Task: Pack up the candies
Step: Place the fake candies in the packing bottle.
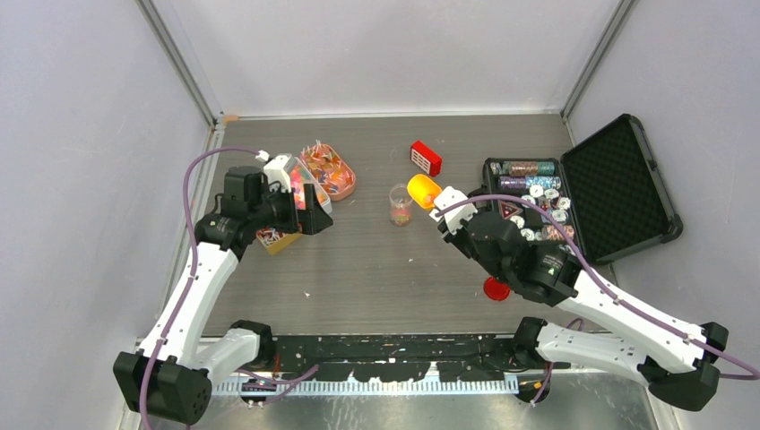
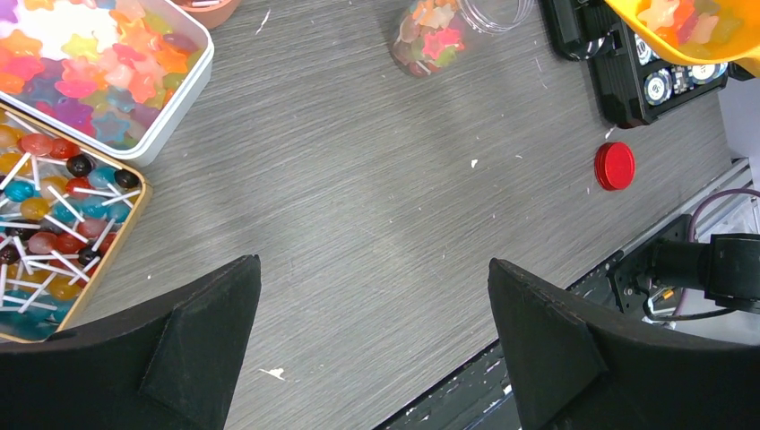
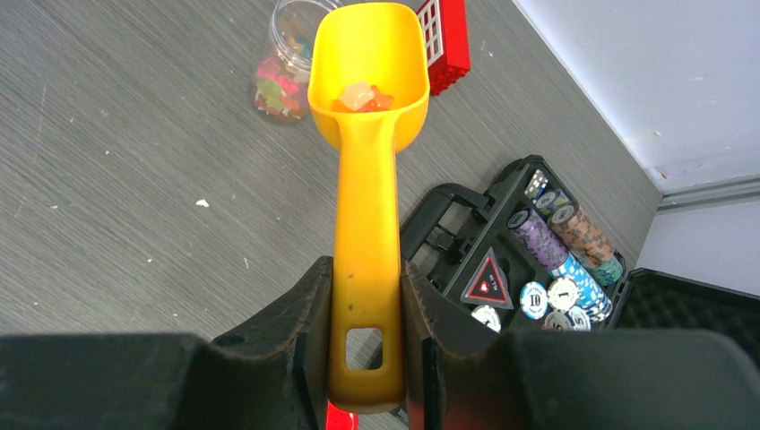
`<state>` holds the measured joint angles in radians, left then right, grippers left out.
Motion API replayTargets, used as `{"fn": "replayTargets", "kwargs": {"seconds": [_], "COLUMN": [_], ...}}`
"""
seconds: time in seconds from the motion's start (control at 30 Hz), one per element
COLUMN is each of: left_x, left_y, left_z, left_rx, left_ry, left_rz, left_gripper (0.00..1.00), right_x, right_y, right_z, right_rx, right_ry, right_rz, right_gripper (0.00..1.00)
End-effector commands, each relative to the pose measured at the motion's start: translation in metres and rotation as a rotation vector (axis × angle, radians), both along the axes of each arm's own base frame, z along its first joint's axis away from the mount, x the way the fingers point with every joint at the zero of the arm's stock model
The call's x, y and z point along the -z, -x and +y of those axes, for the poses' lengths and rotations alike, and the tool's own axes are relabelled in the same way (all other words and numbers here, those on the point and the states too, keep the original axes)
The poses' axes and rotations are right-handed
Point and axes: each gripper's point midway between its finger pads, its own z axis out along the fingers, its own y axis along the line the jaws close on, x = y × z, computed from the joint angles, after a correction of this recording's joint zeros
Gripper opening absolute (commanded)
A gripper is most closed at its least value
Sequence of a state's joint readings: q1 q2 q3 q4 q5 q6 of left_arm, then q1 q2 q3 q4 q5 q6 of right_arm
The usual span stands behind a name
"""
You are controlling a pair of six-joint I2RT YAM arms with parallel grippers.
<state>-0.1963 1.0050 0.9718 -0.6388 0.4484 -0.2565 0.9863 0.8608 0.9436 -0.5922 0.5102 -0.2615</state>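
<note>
Right gripper (image 3: 367,287): jaws closed narrow on the flat handle of the yellow scoop (image 3: 367,134), gripped near the butt end, just above the hanging hole. Hold looks square, with a pad on each edge of the handle.

Scoop's long axis runs straight out from the jaws, bowl end leading. It is pointed toward the small clear jar (image 3: 282,67). From above, the bowl is seen just beside the jar's rim, not over its mouth.

Candies (image 3: 363,97): a few star gummies lie at the back of the bowl, against the neck. More are already in the jar. The main stock is in the white tin (image 2: 179,116) on the left side of the counter (image 2: 376,179), beside a gold tin of lollipops (image 2: 125,224).

Handling, as judged: pieces tiny, light, soft, likely a little tacky. Too small to be pinched singly, so best carried by the scoop and held at the handle. Star shapes show no long axis of their own. A slow tip is advised, as the jar mouth is narrow.

Left gripper (image 2: 372,269): jaws spread wide, nothing held, hovering by the tins.

Red lid (image 2: 615,166) lies off the jar, near the counter's front edge.
</note>
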Motion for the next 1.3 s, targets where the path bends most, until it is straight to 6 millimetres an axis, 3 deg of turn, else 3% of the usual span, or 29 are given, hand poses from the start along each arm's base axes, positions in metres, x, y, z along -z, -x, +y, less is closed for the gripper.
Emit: {"fn": "replayTargets", "kwargs": {"seconds": [0.0,1.27], "left_x": [-0.007,-0.004], "left_y": [0.001,0.001], "left_z": [0.002,0.006], "left_rx": [0.002,-0.014], "left_ry": [-0.007,-0.027], "left_rz": [-0.043,-0.044], "left_gripper": [1.00,1.00], "right_x": [-0.023,-0.003], "right_y": [-0.007,-0.027], "right_z": [0.005,0.022], "right_rx": [0.004,-0.009], "right_ry": [-0.024,0.213], "right_rz": [-0.045,0.020], "right_gripper": [0.00,0.00]}}
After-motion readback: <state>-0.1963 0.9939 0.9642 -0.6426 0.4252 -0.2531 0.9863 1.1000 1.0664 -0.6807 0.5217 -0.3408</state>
